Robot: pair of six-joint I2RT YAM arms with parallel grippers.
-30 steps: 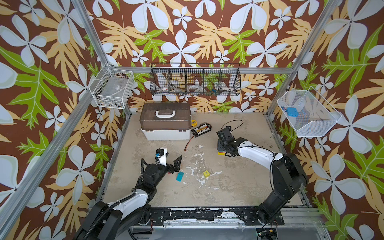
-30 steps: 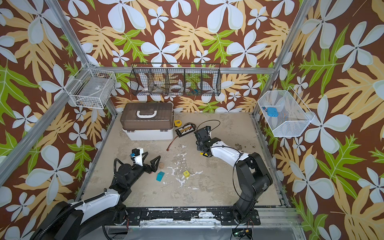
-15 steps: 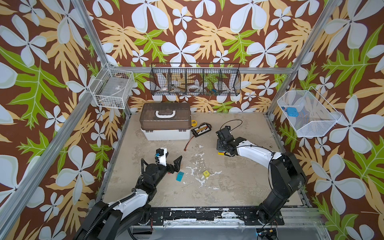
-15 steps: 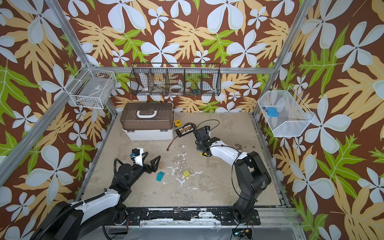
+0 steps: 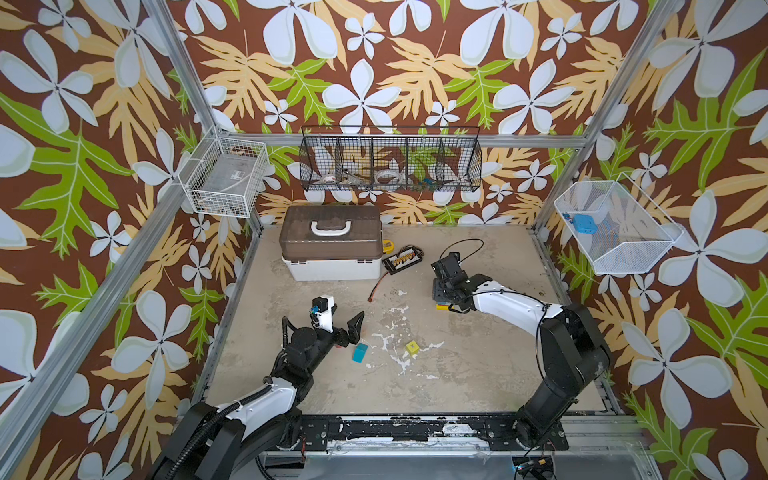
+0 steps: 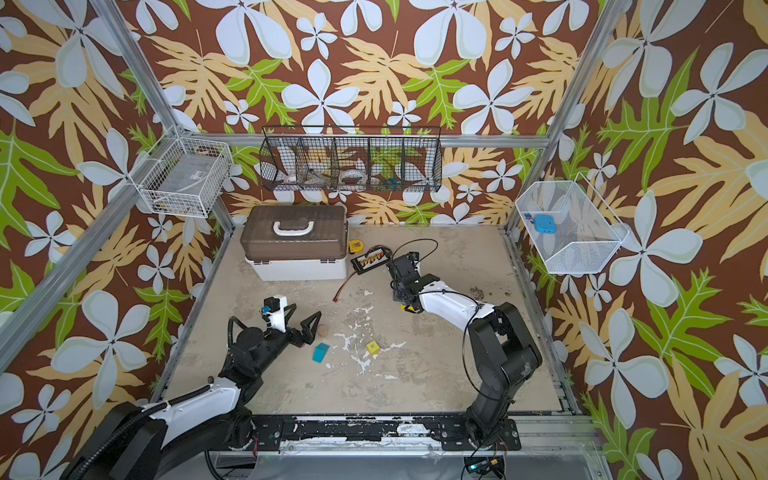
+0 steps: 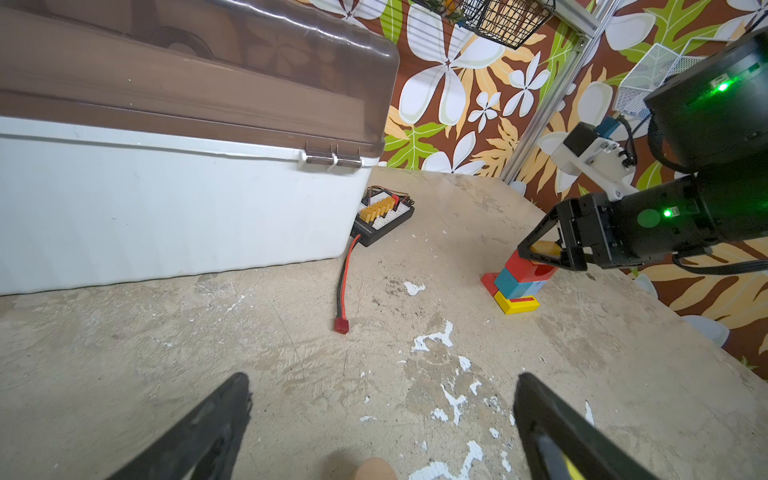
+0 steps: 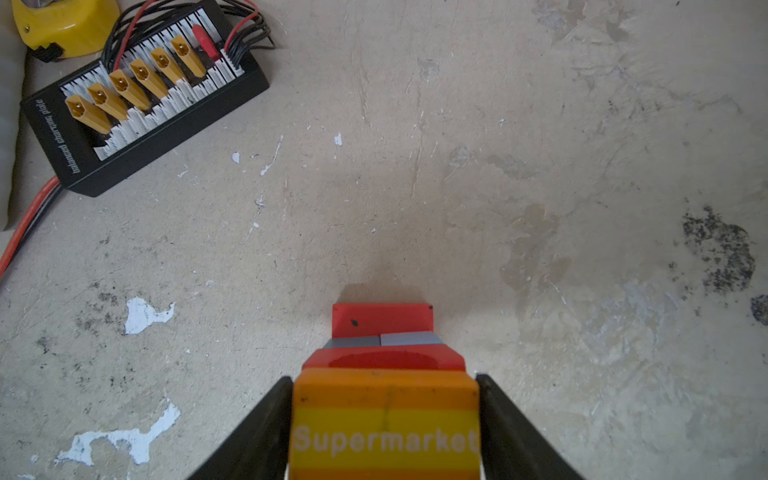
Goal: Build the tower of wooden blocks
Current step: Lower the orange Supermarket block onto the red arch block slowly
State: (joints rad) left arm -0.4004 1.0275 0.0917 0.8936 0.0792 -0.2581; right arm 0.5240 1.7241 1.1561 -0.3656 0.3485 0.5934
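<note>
The tower [image 7: 517,286] stands right of centre: a flat yellow base, then red, teal-blue and a red arch. My right gripper [image 8: 384,419] is shut on an orange block [image 8: 384,415] printed "Supermarket", which sits on top of the red arch. In both top views the gripper covers the tower, and only the yellow base [image 5: 442,307] [image 6: 407,308] shows. My left gripper [image 7: 382,380] [image 6: 302,316] hangs open and empty low at the front left. Beside it lie a teal block [image 5: 360,353] [image 6: 319,353], a tan cylinder [image 6: 323,331] and a yellow cube [image 5: 412,347] [image 6: 372,347].
A brown-lidded white case [image 5: 331,245] stands at the back left. The black connector board [image 5: 404,260] with its red wire [image 7: 344,286] and a yellow tape measure [image 8: 62,25] lie just behind and left of the tower. Wire baskets hang on the walls.
</note>
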